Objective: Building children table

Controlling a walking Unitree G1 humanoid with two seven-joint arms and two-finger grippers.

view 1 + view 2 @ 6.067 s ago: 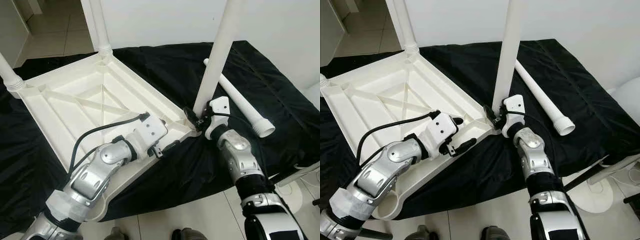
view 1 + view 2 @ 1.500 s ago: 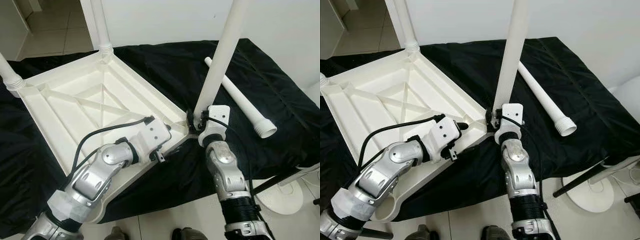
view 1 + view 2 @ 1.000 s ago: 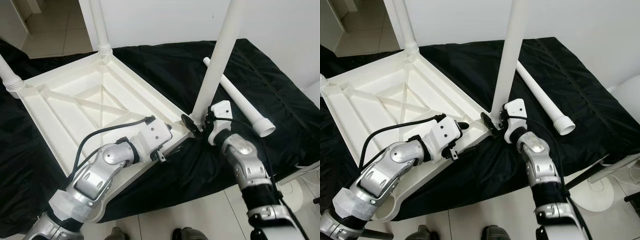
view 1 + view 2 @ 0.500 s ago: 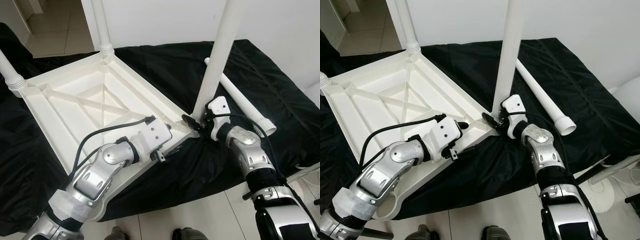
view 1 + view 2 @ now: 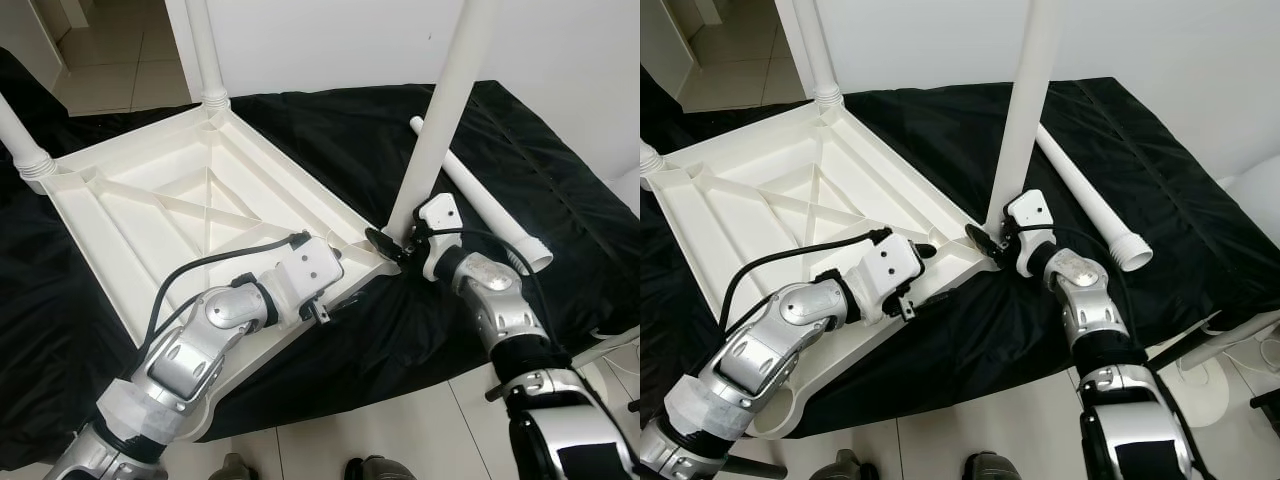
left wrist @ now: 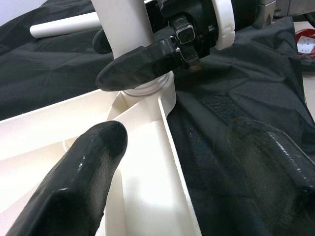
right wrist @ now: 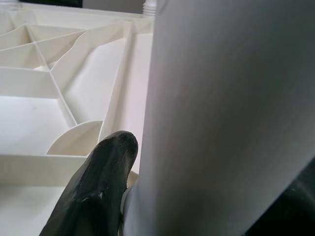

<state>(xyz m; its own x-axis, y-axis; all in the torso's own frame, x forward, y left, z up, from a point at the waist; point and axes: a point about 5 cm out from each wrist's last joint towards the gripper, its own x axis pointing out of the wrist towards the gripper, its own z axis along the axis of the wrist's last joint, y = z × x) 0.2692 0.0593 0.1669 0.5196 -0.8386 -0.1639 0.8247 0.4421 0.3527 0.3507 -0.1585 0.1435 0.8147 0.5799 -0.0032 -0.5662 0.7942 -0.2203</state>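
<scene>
Your right gripper point(image 5: 392, 246) clamps the upright leg point(image 5: 440, 120) at its base in the near-right corner socket of the upturned table point(image 5: 150, 215), whose near edge your left gripper point(image 5: 345, 292) straddles, open.

A black cloth point(image 5: 520, 150) covers the raised work surface. Behind it stands a plain white wall point(image 5: 330, 40). Pale floor tiles point(image 5: 110, 50) stretch away on one side, and a white round stand base point(image 5: 1200, 385) sits on the floor.

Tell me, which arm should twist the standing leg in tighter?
Probably the right: the right gripper already clasps the leg at its base, while the left gripper straddles the tabletop rim.
</scene>
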